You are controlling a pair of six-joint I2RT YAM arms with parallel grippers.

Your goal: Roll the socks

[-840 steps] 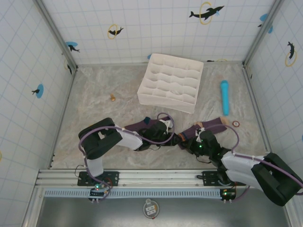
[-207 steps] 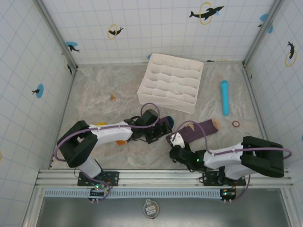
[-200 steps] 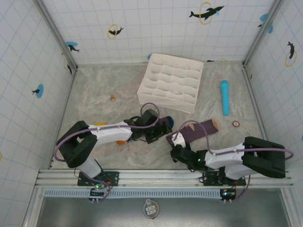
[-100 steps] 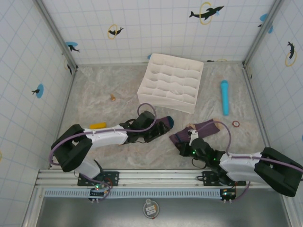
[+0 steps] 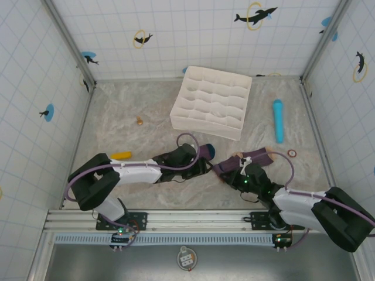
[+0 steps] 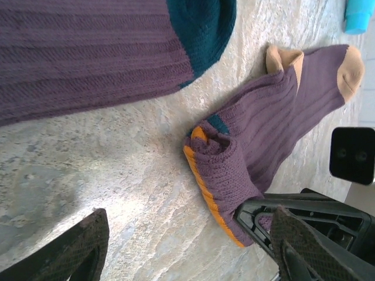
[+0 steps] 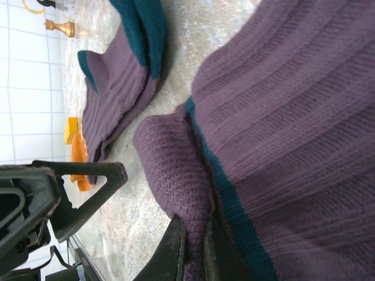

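Two purple ribbed socks lie near the front of the table. One sock (image 5: pixel 186 157) with a dark teal end (image 6: pixel 202 26) lies flat, partly under my left arm. The other sock (image 5: pixel 253 158) has tan patches (image 6: pixel 350 64) and a folded cuff with an orange and teal edge (image 6: pixel 218 175). My right gripper (image 7: pixel 193 252) is shut on that folded cuff, with purple knit pinched between its fingertips. My left gripper (image 6: pixel 187 257) is open just left of the fold, bare table between its fingers (image 6: pixel 79 249), close to the right gripper (image 5: pixel 234 174).
A white compartment organiser (image 5: pixel 211 102) stands at the back centre. A light blue cylinder (image 5: pixel 278 120) and a small red ring (image 5: pixel 292 154) lie to the right. A small gold figure (image 5: pixel 140 121) and a yellow piece (image 5: pixel 121 156) lie on the left.
My left gripper has moved slightly left, and its jaws have narrowed somewhat. My right gripper has stayed almost in place with the cuff in it.
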